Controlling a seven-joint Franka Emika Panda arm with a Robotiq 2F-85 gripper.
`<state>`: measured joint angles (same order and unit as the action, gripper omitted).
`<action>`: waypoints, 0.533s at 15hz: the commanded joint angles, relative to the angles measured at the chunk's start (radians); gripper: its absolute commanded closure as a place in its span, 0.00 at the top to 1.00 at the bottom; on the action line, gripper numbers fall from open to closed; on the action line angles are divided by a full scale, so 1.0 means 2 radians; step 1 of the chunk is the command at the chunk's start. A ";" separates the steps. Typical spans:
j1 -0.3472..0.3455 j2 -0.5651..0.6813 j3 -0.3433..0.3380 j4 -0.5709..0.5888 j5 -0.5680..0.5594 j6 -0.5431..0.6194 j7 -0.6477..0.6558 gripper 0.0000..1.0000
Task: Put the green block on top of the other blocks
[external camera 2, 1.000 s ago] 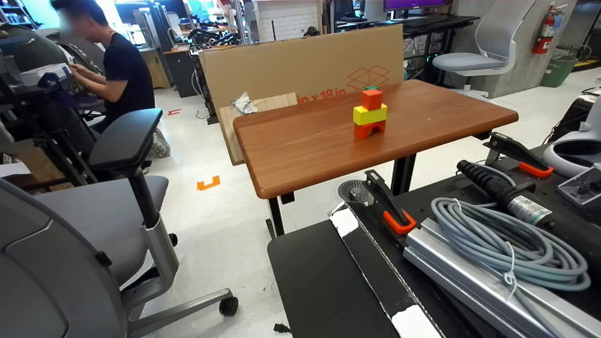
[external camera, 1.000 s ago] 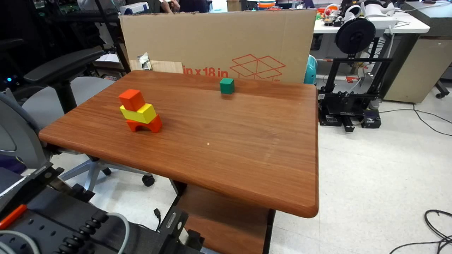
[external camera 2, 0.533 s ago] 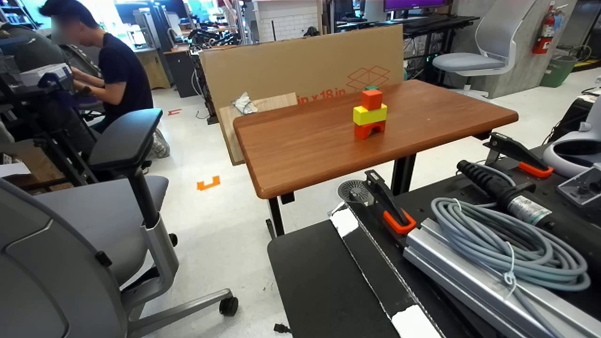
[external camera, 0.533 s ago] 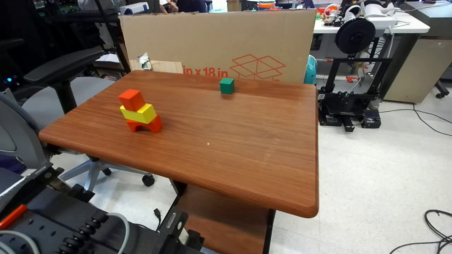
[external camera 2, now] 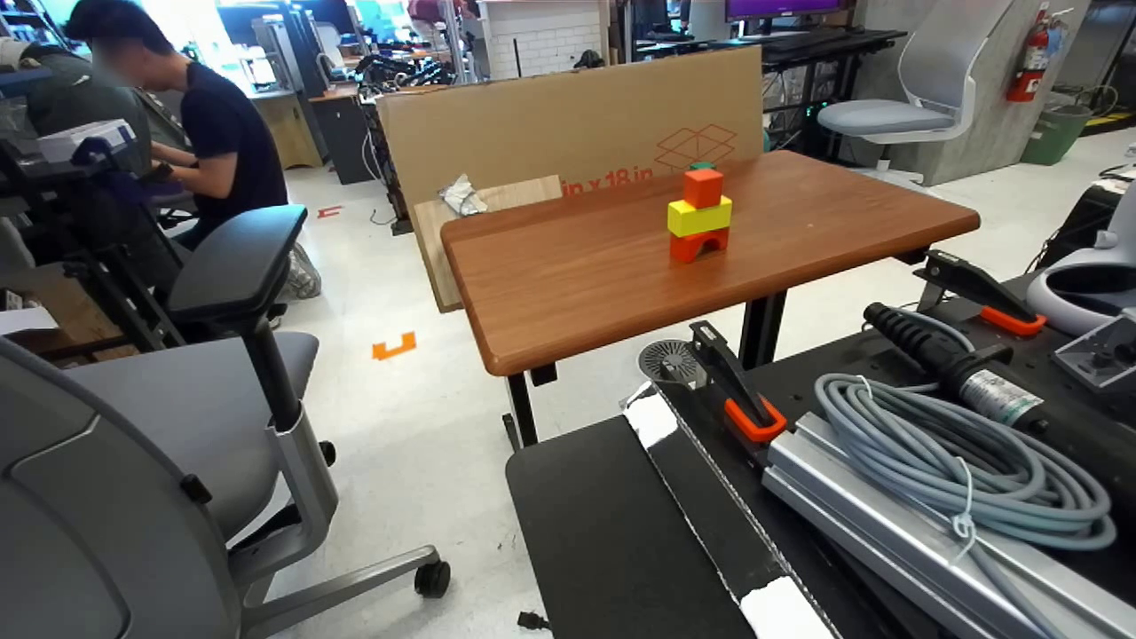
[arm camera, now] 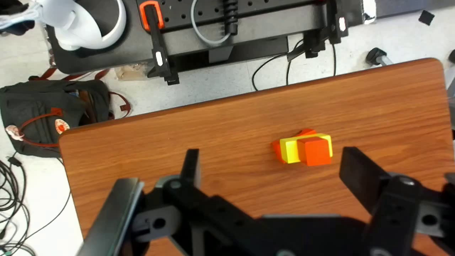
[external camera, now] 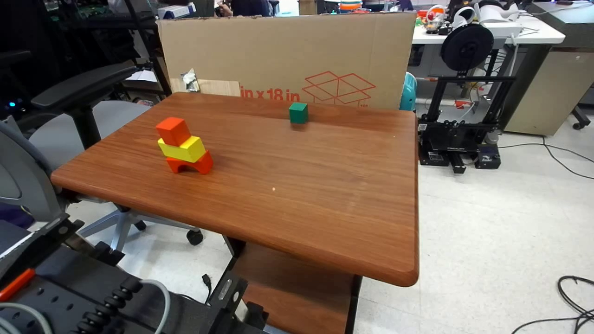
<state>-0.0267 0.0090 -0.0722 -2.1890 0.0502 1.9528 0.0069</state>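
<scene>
The green block (external camera: 298, 113) stands alone on the brown table near its far edge. In an exterior view (external camera 2: 701, 166) only its top shows behind the stack; it is out of the wrist view. The other blocks form a stack: an orange-red arch (external camera: 204, 162) at the bottom, a yellow block (external camera: 186, 149) across it, an orange-red cube (external camera: 173, 131) on top. The stack's top cube also shows in the wrist view (arm camera: 317, 152). My gripper (arm camera: 271, 156) is open and empty, high above the table, the stack showing between its fingers. It is not in either exterior view.
The table (external camera: 297, 199) has a large cardboard sheet (external camera: 287, 55) along its far edge. A grey chair (external camera 2: 204, 390) stands at one side. A black cart (external camera 2: 621, 532) with clamps and coiled cable (external camera 2: 958, 470) stands by the near edge. A backpack (arm camera: 53, 113) lies on the floor.
The blocks and table have not moved. In an exterior view the seated person in the background has shifted slightly to the left.
</scene>
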 commanded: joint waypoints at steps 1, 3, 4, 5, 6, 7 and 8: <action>-0.010 0.079 -0.002 0.068 -0.017 0.010 0.010 1.00; -0.013 0.113 -0.003 0.094 -0.029 0.025 0.010 1.00; -0.014 0.128 -0.004 0.107 -0.030 0.030 0.013 1.00; -0.014 0.143 -0.004 0.120 -0.031 0.034 0.015 1.00; -0.014 0.156 -0.004 0.131 -0.033 0.044 0.019 1.00; -0.011 0.172 -0.005 0.144 -0.039 0.059 0.025 1.00; -0.009 0.186 -0.006 0.155 -0.048 0.078 0.030 1.00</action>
<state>-0.0500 0.2915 -0.0825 -1.9724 -0.0072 2.0530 0.0302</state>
